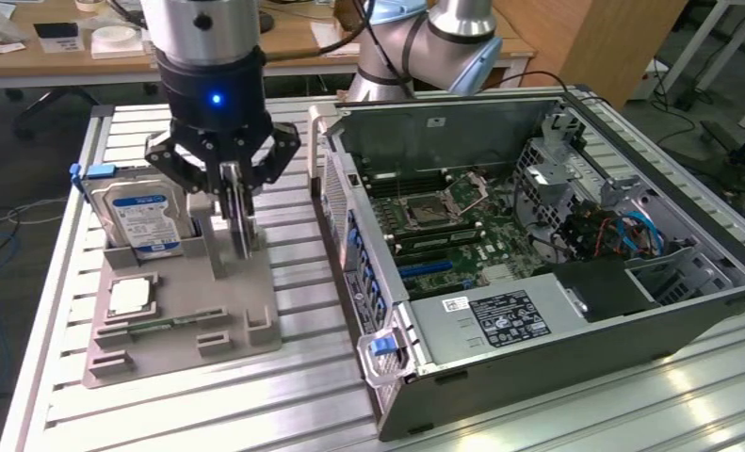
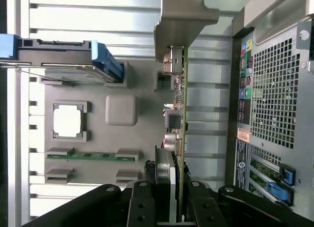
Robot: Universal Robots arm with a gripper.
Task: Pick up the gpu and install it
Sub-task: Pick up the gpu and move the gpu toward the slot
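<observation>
- Slatted counter point(image 1: 309, 377) carries a grey tray point(image 1: 240, 330). At the tray's back corner on the exterior view's left, a blue-labelled hard drive point(image 1: 139, 215) stands on edge in its slot.
- Tray middle: a processor chip point(image 1: 131, 297) lies flat in a square pocket. A memory stick point(image 1: 171, 325) lies in the narrow groove just beside it, nearer the tray's front.
- The gpu point(image 1: 239, 235) stands on edge at the tray's side nearest the computer case, metal bracket end toward the tray's back.
- The gripper point(image 1: 230, 193) is directly above the tray's gpu station. The fingers point(image 2: 141, 207) are drawn in against both faces of the card's upper part, with no gap visible beyond the card's own thickness, so the card looks clamped. Cannot tell whether its lower edge has left the tray.
- Handling (judgement): light, stiff, fragile. Grip the flat faces near the black heatsink block and keep off the connector edge and rear ports. A thin board may pivot if pinched off-centre.
- Beyond the tray, on the exterior view's right, the computer case point(image 1: 435, 127) has its side open. Inside sit the motherboard point(image 1: 447, 221) and a labelled power supply point(image 1: 498, 318).
</observation>
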